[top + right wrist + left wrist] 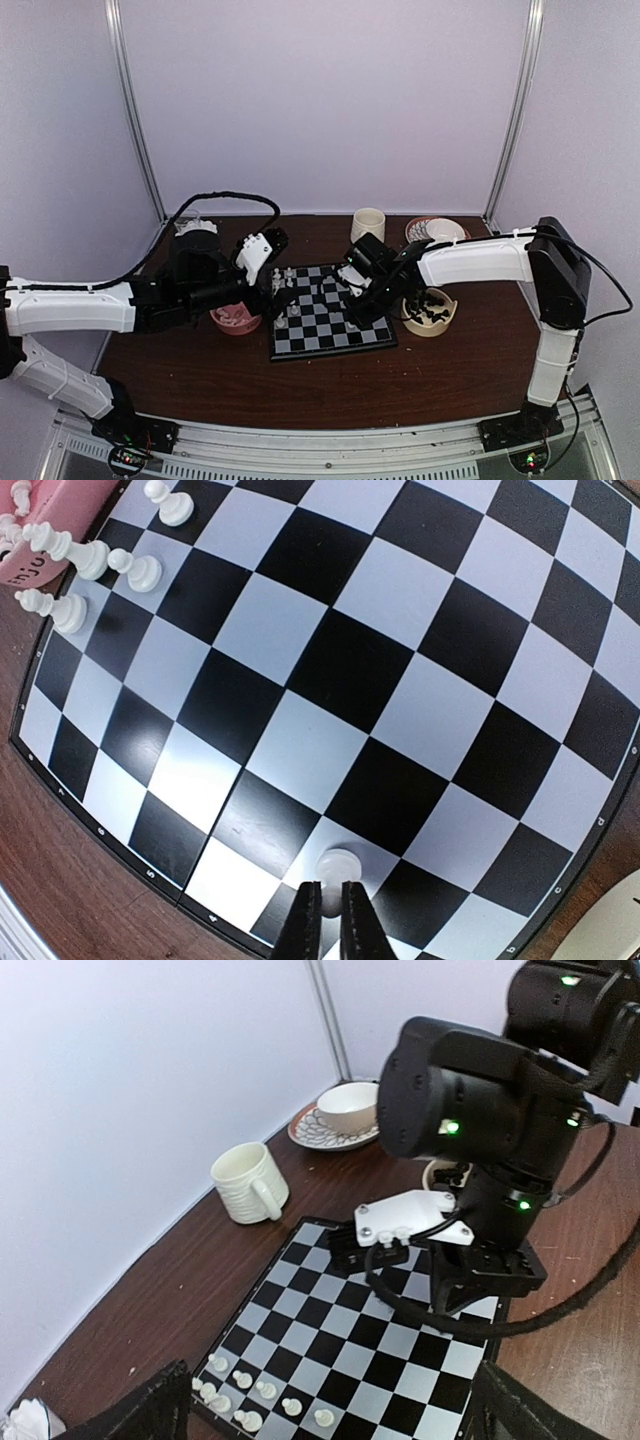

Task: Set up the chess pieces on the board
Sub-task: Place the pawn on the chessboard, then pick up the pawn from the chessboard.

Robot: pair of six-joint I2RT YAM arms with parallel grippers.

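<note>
The left gripper (330,1405) hangs spread wide above one corner of the board (340,1300), with a cluster of white chess pieces (245,1392) standing on the squares just below it, nearer its left finger. The right gripper (330,920) is pressed together on the head of a white pawn, low over the board's edge. The pawn (338,863) stands right at its tips, and a pink bowl (25,550) lies far ahead to its left.

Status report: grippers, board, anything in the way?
Left gripper open at board edge. Right gripper shut on white pawn near rim. Right arm hangs over board.
</note>
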